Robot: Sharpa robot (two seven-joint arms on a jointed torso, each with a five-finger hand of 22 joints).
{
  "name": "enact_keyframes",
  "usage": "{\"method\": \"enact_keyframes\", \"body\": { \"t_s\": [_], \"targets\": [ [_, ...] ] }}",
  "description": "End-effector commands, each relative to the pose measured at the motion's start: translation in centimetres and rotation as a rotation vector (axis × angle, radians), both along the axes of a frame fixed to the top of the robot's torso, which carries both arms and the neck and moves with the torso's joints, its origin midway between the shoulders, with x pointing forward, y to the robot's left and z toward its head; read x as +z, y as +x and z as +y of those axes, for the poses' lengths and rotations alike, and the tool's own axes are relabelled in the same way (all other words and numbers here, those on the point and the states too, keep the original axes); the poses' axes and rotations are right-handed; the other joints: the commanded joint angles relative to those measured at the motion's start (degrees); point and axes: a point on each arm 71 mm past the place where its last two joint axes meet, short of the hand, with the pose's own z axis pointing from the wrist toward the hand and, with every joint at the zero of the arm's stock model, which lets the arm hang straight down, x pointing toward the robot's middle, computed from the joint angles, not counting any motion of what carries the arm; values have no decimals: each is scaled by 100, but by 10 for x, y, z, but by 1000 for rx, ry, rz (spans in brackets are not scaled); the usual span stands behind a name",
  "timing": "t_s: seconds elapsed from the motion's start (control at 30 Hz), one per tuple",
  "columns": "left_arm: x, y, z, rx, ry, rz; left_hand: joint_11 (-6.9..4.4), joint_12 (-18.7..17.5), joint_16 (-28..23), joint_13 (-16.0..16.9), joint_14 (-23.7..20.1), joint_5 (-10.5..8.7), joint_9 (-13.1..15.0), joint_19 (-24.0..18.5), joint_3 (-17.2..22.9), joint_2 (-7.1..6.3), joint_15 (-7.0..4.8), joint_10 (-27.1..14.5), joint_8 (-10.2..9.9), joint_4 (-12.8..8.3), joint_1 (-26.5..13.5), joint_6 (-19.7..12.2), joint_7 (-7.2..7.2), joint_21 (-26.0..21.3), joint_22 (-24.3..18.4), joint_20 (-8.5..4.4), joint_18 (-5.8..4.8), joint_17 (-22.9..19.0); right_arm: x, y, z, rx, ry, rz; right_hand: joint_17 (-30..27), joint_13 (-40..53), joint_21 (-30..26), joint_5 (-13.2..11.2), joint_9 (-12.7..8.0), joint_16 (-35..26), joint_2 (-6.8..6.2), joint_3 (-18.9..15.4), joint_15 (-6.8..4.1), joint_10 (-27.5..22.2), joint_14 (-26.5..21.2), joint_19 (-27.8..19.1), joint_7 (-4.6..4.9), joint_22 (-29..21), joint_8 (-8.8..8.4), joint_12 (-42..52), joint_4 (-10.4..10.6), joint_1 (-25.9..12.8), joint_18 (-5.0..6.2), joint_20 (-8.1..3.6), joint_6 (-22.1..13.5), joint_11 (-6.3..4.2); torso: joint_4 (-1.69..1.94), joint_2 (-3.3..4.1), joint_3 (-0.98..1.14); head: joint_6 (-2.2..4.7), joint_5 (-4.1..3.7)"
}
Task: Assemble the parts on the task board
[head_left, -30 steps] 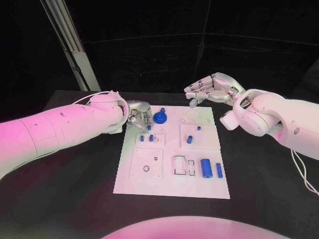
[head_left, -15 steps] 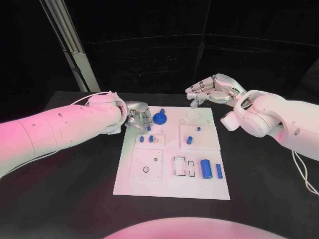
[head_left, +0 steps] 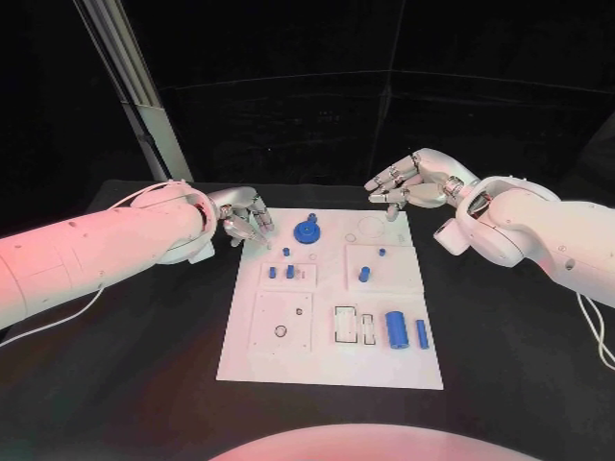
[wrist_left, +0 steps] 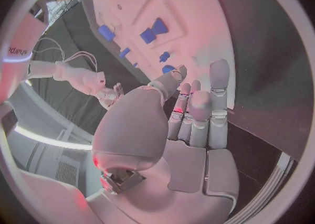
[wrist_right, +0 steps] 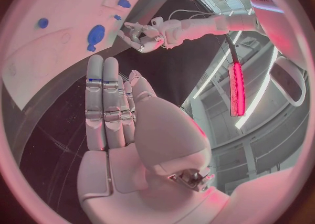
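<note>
The white task board lies mid-table with blue parts on it. A blue gear-like piece stands near its far edge, small blue pegs sit in the middle blocks, and a thick blue cylinder lies beside a slim one at the near right. My left hand hovers at the board's far left corner, fingers loosely curled, holding nothing. My right hand hangs above the far right corner, fingers bent, also holding nothing. The right wrist view shows the gear and my left hand.
The black table surrounds the board. A grey post rises at the back left. Cables trail from both arms, one near the right table edge. Several outlined recesses mark the board's near half.
My left hand has drawn back slightly to the left, still near the blue gear at the board's far left corner. My right hand has shifted slightly to the right.
</note>
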Motion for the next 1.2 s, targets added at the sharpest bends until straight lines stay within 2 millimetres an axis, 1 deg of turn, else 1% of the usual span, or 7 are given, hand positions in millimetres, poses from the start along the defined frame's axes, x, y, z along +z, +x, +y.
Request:
{"method": "enact_keyframes", "body": {
  "t_s": [0.03, 0.17, 0.23, 0.4, 0.57, 0.7, 1.2],
  "targets": [
    [16, -1, 7, 106, -532, 88, 38, 59, -731, -9, -587, 15, -21, -261, 62, 48, 11, -26, 54, 8, 34, 35, 11, -256, -151, 3, 82, -1138, -6, -1, -1, -10, -314, -121, 151, -5, 270, -93, -17, 264, -21, 61, -56, 117, 265, 50, -22, 178, -3, -51, -56, 94, 9, -58, 99, -29, -2, 5, 6, 4, -111],
    [24, -9, 16, 179, -873, 165, 34, 135, -930, -2, -746, 25, -31, -366, -52, 112, 36, -23, 104, 216, -226, 55, -6, -407, -241, 39, 69, -1313, -14, -4, -1, -27, -503, -190, 433, 0, 667, -202, -34, 789, -76, 134, -116, 281, 274, 4, -96, 457, -32, -115, -120, 115, 4, -104, 239, -73, 8, 5, -6, 28, -314],
    [26, -13, 19, 204, -998, 182, 28, 210, -987, 17, -803, 9, -44, -422, -271, 153, 66, -14, 98, 547, -626, 2, -15, -524, -318, 79, 63, -1363, -18, -6, 2, -30, -571, -219, 568, -2, 865, -243, -59, 1044, -107, 159, -129, 283, 263, -19, -107, 596, -77, -176, -133, 102, 2, -112, 216, -74, 10, 2, -13, 29, -370],
    [30, -20, 24, 238, -1178, 194, -23, 555, -1029, 118, -866, 23, -42, -428, -581, 164, 35, 53, 134, 754, -739, -81, -55, -747, -487, 73, 77, -1449, -26, -10, 7, -28, -686, -251, 761, -6, 1175, -457, -119, 1408, -140, 206, -139, 150, 260, -99, -176, 832, -100, -303, -124, 54, -1, -112, 12, -94, 15, 5, -9, 51, -515],
    [32, -25, 28, 259, -1238, 184, -37, 773, -1014, 169, -862, 32, -32, -364, -696, 218, 22, 57, 214, 786, -654, -48, -61, -838, -572, 58, 78, -1493, -34, -14, 9, 3, -770, -233, 1035, -4, 1973, -570, -120, 1925, -202, 271, -119, 67, 244, -72, -191, 1702, -91, -332, -108, -9, -80, -100, -4, -112, 8, 4, -1, 59, -542],
    [33, -28, 30, 269, -1255, 180, -43, 832, -1009, 179, -861, 34, -29, -342, -719, 237, 18, 58, 246, 788, -618, -27, -64, -861, -595, 51, 79, -1508, -42, -18, 11, 41, -827, -204, 1186, -11, 2291, -612, -120, 2174, -278, 265, -101, -23, 221, -75, -195, 2052, -94, -356, -64, -92, -116, -76, -10, -95, 26, 2, -7, 60, -576],
    [34, -31, 33, 289, -1271, 156, -43, 1010, -988, 196, -851, 26, -34, -272, -949, 227, 19, 5, 318, 931, -708, -24, -61, -946, -676, 50, 75, -1558, -53, -21, 19, 71, -834, -200, 1399, -17, 2802, -828, -129, 2539, -252, 572, -102, -216, 90, -156, -221, 2595, -93, -377, -49, -29, -153, -50, -71, -97, 44, -3, -10, 48, -578]
  ]
}}
